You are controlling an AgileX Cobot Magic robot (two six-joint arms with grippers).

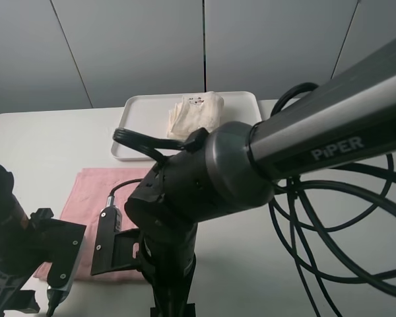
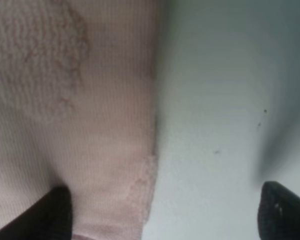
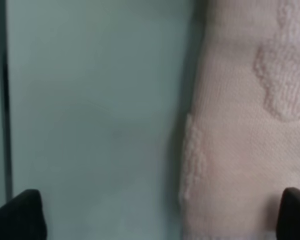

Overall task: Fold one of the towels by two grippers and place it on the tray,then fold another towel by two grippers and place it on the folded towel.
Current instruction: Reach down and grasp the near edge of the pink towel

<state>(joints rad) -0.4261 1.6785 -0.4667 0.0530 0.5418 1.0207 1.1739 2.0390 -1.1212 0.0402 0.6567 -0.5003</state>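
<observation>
Step in hand: take the second towel's edge at both ends. The pink towel (image 1: 96,191) lies flat on the worktop (image 1: 46,139), just beside the tray (image 1: 142,115), on the side toward my arm bases. The folded cream towel (image 1: 197,113) sits on the tray.

Left gripper (image 2: 165,215): spread wide, holding nothing, straddling the towel's hem with one fingertip over cloth and one over bare worktop. Right gripper (image 3: 155,215): likewise wide and empty, across the opposite hem.

To do it well, I judge: lower both together and pinch only the hem. Lift level, then carry the edge toward the tray so the fold lands square.

Obstacles: my right arm (image 1: 303,145) hides much of the towel from the high camera. Loose cables (image 1: 296,88) hang near the tray and could snag.
</observation>
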